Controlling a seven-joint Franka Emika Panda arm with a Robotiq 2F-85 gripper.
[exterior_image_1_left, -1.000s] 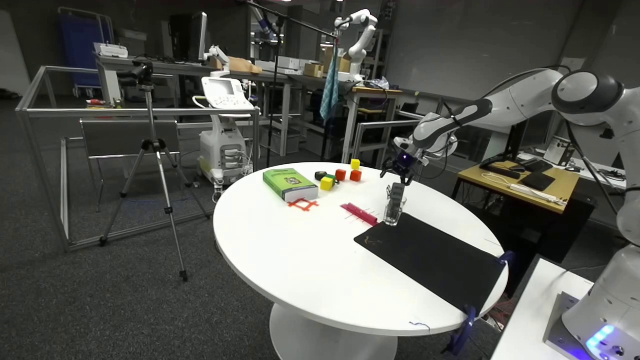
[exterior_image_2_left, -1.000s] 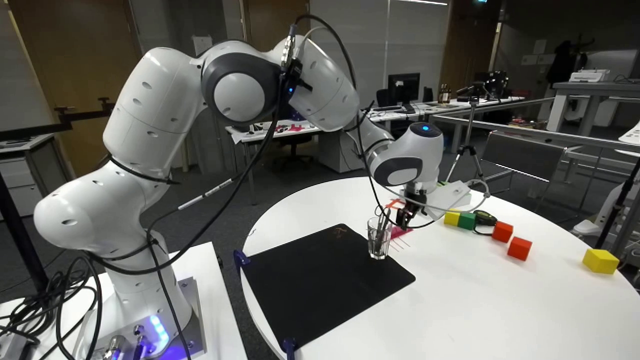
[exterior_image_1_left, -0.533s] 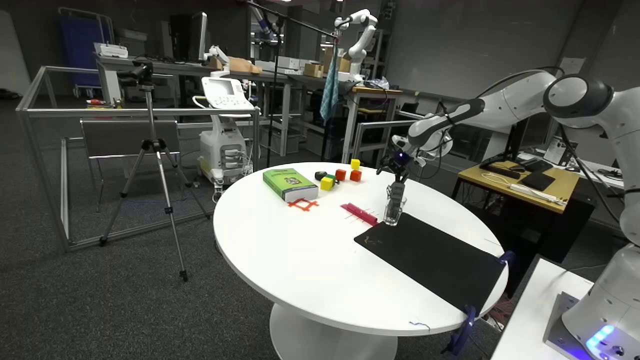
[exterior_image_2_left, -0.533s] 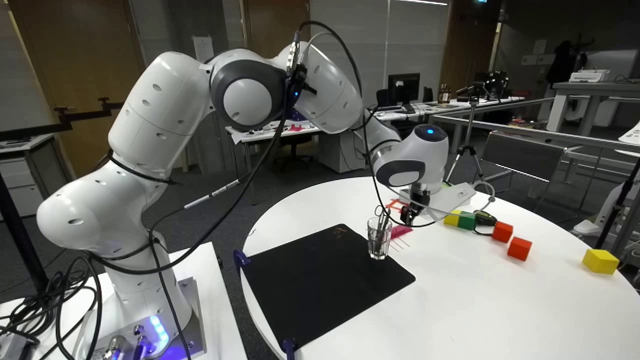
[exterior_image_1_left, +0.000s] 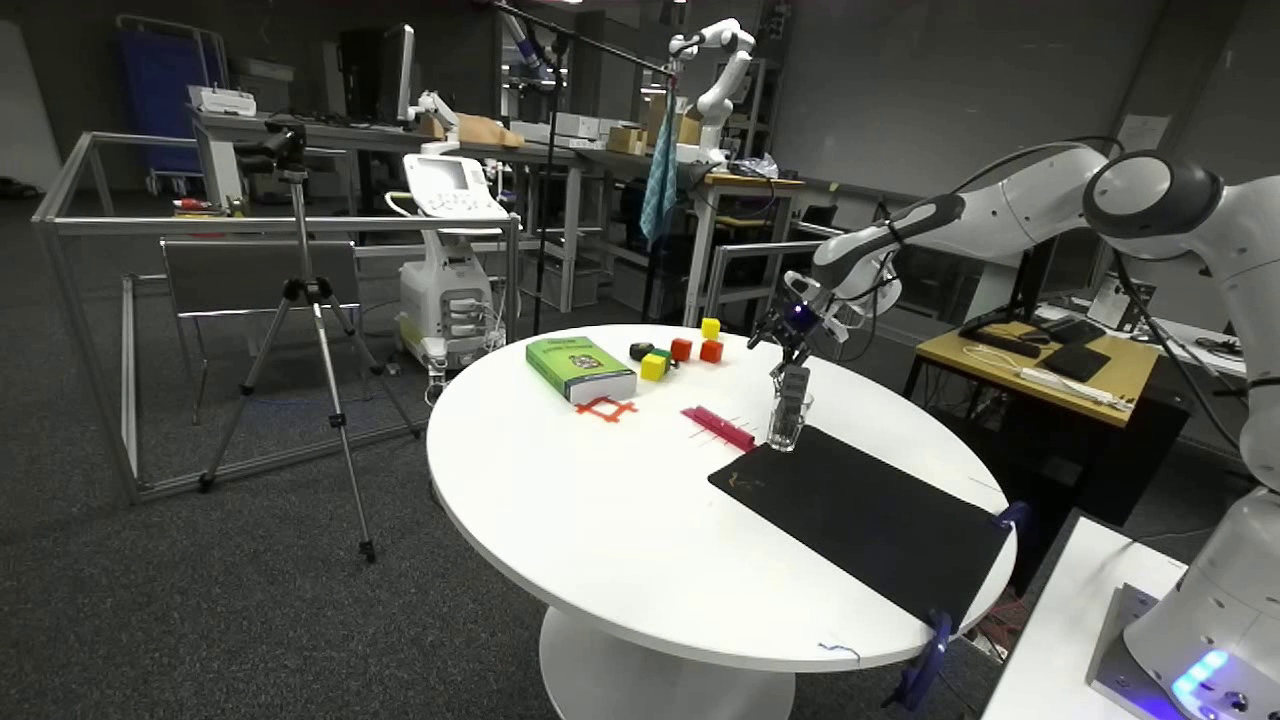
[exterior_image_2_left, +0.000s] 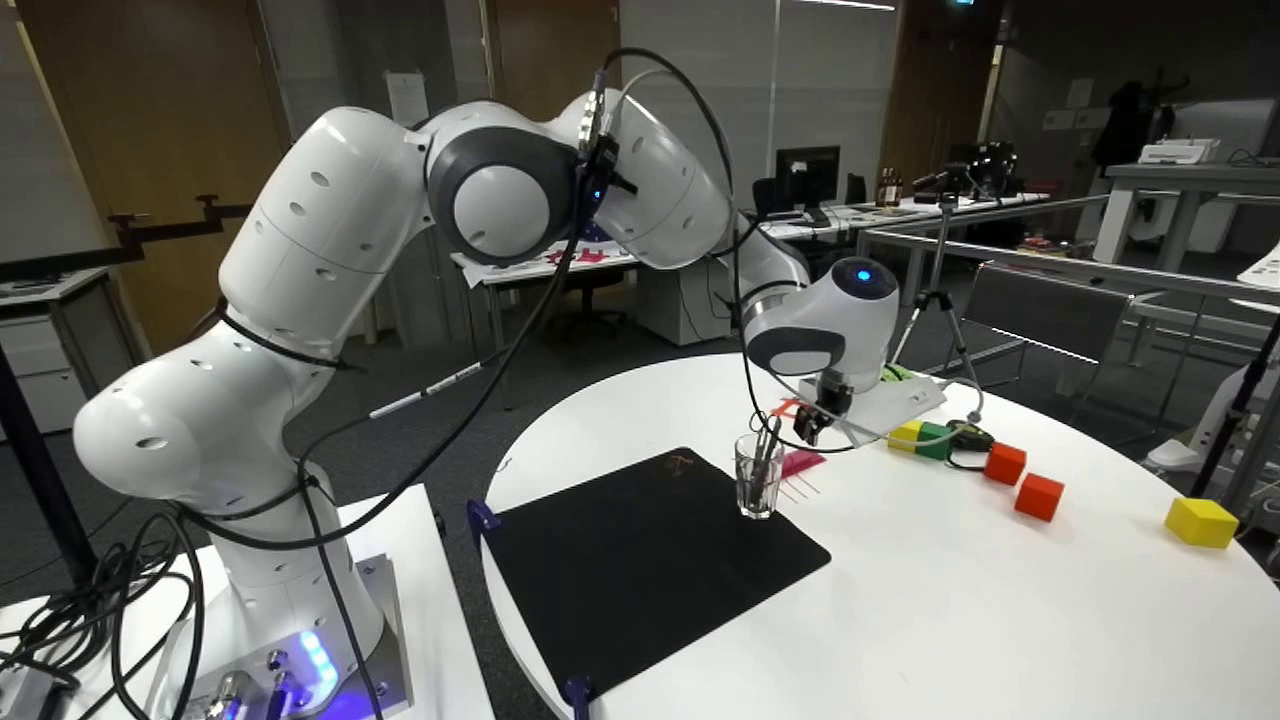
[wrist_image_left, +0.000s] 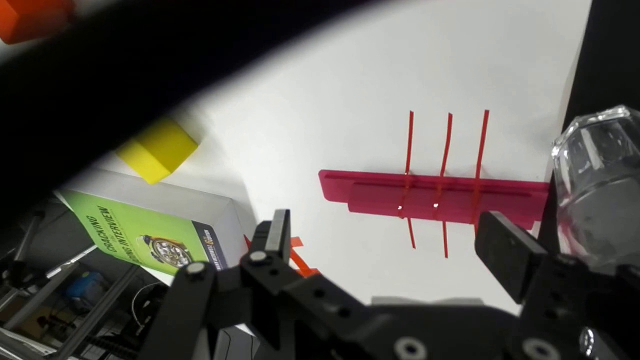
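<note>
Three red strips (wrist_image_left: 446, 145) are seen across a pink bar (wrist_image_left: 420, 201); gripper (wrist_image_left: 392, 240) is spread pretty wide near a glass (wrist_image_left: 595, 195).

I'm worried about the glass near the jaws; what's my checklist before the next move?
1. Jaws open, nothing between them: ok.
2. Glass upright by the edge of the black mat: ok.
3. Nothing poking above the glass rim: not ok; a dark object does.
4. Room between jaws and glass: cannot tell; they look close in the wrist view.
5. Magenta bar on the white table: ok.
6. Blue clamps at the mat's corners: ok.
</note>
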